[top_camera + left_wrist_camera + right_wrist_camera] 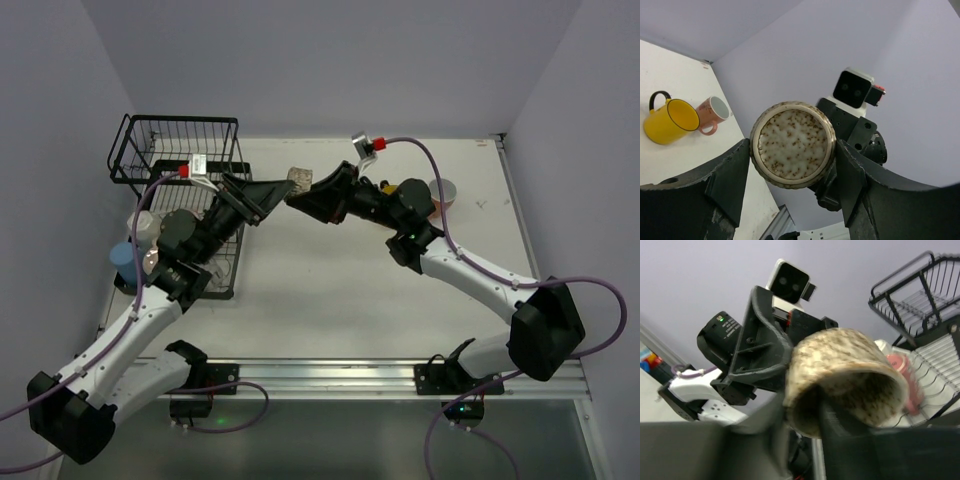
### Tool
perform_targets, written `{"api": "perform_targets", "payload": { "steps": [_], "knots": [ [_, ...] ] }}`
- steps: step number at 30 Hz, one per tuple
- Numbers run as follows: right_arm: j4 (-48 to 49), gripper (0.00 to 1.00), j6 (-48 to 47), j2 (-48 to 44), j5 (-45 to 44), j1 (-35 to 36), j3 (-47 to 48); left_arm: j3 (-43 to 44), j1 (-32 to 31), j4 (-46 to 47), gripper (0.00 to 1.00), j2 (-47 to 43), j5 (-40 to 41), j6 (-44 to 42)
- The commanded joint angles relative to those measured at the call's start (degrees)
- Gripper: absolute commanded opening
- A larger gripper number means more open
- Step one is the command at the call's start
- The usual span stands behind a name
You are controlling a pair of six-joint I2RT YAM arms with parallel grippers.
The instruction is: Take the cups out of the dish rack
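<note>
Beige speckled ceramic cup [792, 145] hangs over the white table [330, 270], right of the black wire dish rack [180, 135], clamped between the left gripper's [791, 172] fingers. The right gripper [314, 187] has one finger inside its mouth; whether it is gripping, I cannot tell.

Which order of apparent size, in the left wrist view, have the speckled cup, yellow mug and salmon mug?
1. speckled cup, largest, but nearest the camera
2. yellow mug
3. salmon mug, smallest
</note>
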State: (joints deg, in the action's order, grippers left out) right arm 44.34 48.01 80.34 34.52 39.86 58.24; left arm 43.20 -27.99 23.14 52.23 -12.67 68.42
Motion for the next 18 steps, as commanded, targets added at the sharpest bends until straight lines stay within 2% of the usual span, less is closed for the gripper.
{"api": "perform_targets", "payload": {
  "steps": [1,2,4,6,7,8,10,11,16,18],
  "knots": [
    [3.3,0.18,-0.7,-0.5,0.2,0.3,-0.1,1.1,-0.6,5.3,0.00,-1.9,-0.1,1.7],
    [3.1,0.00,-0.8,-0.7,-0.3,0.3,-0.1,1.3,-0.8,5.1,0.02,-1.9,-0.5,1.6],
    [2.1,0.00,-1.0,-1.1,-1.2,0.3,0.0,1.6,-0.9,3.3,0.08,-2.0,-0.7,0.6],
    [-2.0,0.00,-2.2,-1.2,-1.8,0.3,1.8,2.9,-0.9,-1.6,0.35,-2.6,-0.2,-2.0],
    [-7.0,0.00,-4.2,-1.3,-1.9,0.2,2.5,4.1,-0.9,-4.6,0.47,-3.1,0.6,-6.2],
    [-9.8,0.00,-5.5,-1.6,-2.1,0.3,3.0,6.3,-0.9,-7.8,0.69,-3.4,2.4,-8.8],
    [-18.7,0.00,-9.6,-1.8,-3.2,0.3,4.5,8.6,-0.9,-16.1,0.85,-4.8,4.5,-16.3],
    [-22.1,0.00,-11.3,-1.8,-3.8,0.3,5.0,10.5,-0.9,-18.9,0.98,-5.4,7.1,-18.9],
    [-43.8,0.00,-24.3,0.5,-10.3,0.2,9.5,12.6,-0.8,-35.2,1.00,-12.4,15.7,-33.5],
    [-50.6,0.00,-27.4,5.0,-14.6,0.1,13.7,11.4,-0.9,-39.9,1.00,-14.9,17.6,-37.1]
  ]
}}
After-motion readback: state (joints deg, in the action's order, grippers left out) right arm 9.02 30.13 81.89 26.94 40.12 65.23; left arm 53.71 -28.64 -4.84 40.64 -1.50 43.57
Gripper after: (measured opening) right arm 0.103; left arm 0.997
